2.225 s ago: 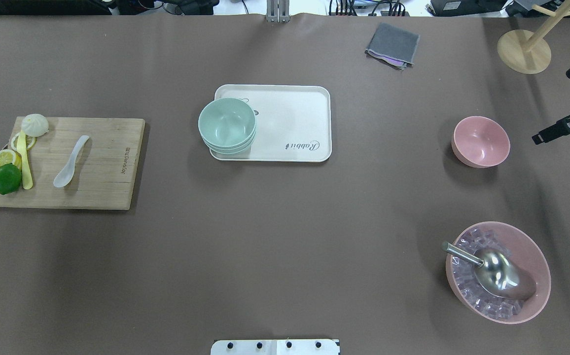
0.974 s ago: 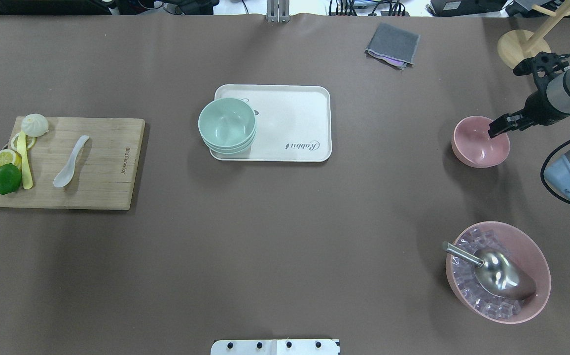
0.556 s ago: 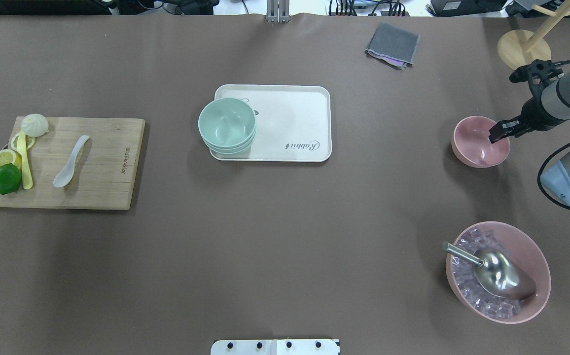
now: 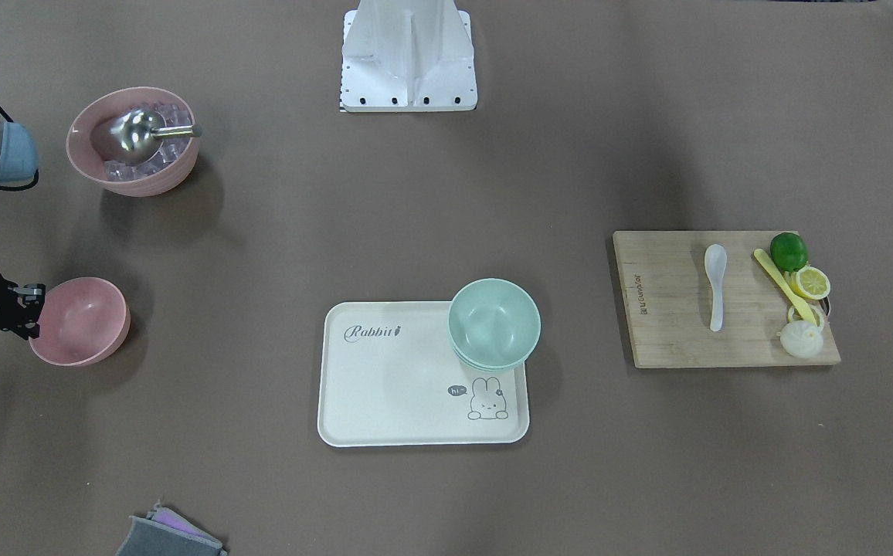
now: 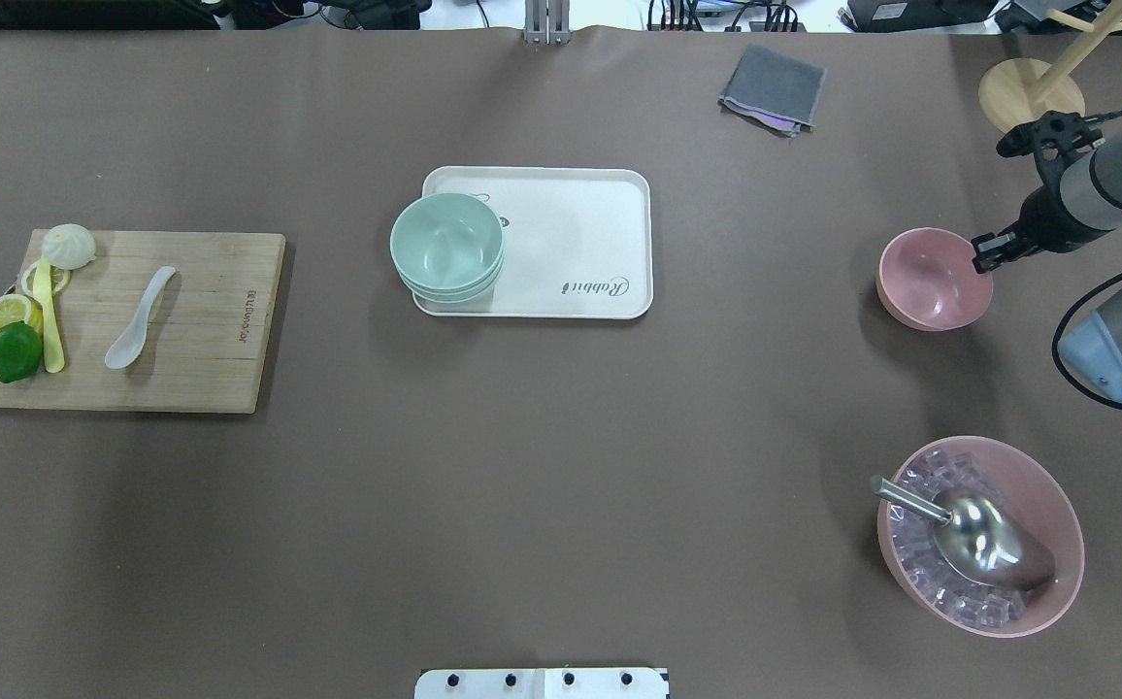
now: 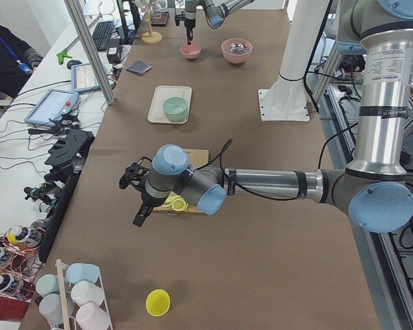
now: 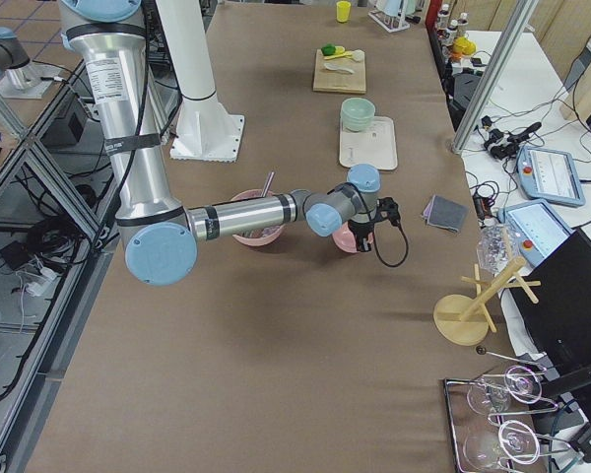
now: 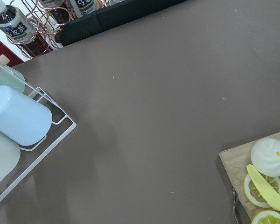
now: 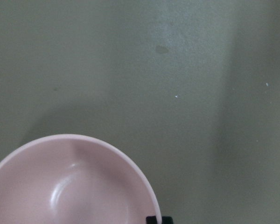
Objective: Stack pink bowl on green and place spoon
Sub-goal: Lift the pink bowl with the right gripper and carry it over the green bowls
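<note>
The small pink bowl (image 5: 934,279) stands on the table at the right, and also shows in the front view (image 4: 79,320). My right gripper (image 5: 986,254) is shut on its right rim. The right wrist view shows the bowl (image 9: 70,186) just below the camera. Stacked green bowls (image 5: 446,248) sit on the left end of a white tray (image 5: 580,233). A white spoon (image 5: 139,318) lies on the wooden cutting board (image 5: 212,330) at the left. My left gripper (image 6: 138,218) hangs beyond the board's end, seen only from the side. I cannot tell if it is open.
A large pink bowl (image 5: 1056,505) with ice cubes and a metal scoop stands front right. A grey cloth (image 5: 773,87) and a wooden stand (image 5: 1031,100) are at the back right. A lime, lemon slices, a bun and a yellow knife lie on the board. A cup rack (image 8: 18,126) stands far left.
My right arm came in from the right and its gripper reached the pink bowl's right rim. The bowl has shifted a little to the left.
</note>
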Robot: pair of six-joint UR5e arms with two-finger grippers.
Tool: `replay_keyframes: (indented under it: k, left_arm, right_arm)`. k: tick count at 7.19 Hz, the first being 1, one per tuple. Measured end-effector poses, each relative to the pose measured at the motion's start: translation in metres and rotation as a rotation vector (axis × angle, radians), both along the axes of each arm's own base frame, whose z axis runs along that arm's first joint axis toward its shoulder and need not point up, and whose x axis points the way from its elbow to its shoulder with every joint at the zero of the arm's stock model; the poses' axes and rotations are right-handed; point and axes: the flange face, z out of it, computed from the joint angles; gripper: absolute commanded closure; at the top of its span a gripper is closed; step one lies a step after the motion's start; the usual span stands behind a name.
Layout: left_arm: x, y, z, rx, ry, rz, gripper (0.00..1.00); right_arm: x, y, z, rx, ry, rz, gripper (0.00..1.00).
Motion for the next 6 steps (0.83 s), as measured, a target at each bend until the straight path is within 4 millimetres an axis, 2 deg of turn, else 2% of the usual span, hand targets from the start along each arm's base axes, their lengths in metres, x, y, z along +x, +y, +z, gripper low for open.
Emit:
replay_keyframes:
  k: [1, 2, 3, 4, 6]
  left_arm:
    - [0.000, 0.000, 0.000, 0.000, 0.000, 0.000, 0.02]
    - [0.000, 0.000, 0.000, 0.000, 0.001, 0.001, 0.02]
    - [0.000, 0.001, 0.001, 0.002, 0.001, 0.001, 0.02]
    - [0.001, 0.003, 0.002, 0.003, 0.001, 0.001, 0.02]
    - [0.003, 0.005, 0.004, 0.002, 0.001, 0.005, 0.02]
  right_arm:
    - [-0.009, -0.012, -0.025, 0.006, -0.022, 0.018, 1.00]
    - [-0.025, -0.026, -0.061, -0.007, -0.055, 0.053, 1.00]
    - [-0.050, -0.036, -0.104, -0.023, -0.093, 0.081, 1.00]
    - [-0.081, -0.041, -0.151, -0.040, -0.138, 0.103, 1.00]
    - [-0.150, -0.034, -0.245, -0.083, -0.208, 0.159, 1.00]
